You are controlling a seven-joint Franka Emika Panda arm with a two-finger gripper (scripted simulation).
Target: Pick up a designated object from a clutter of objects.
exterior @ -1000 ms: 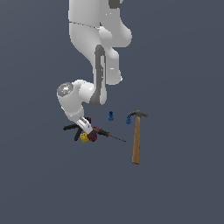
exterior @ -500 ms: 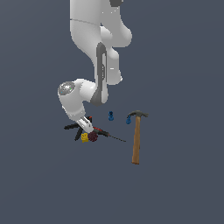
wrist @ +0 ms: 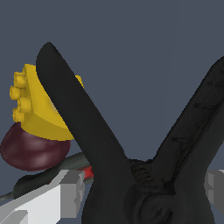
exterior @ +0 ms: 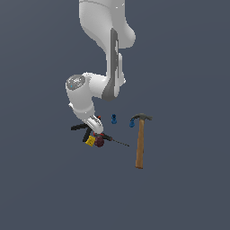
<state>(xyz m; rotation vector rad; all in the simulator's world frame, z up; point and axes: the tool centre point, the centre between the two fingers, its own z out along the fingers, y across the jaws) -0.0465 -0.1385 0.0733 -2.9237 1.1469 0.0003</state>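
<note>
1. I'm seeing the clamp running off the wrist view's edge.
2. The gripper is partly covering its jaw tips in the exterior view.
3. The yellow piece is sitting partly behind one handle.

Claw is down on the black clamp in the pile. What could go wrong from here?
1. The yellow studded brick and the maroon rounded piece sit tight against one handle of the black spring clamp; lifting may drag them along.
2. The thin red-and-black screwdriver lies right beside the clamp, so a finger could catch it.
3. The claw straddles the clamp near its pivot, below the splayed handles; it might twist or slip.
</note>
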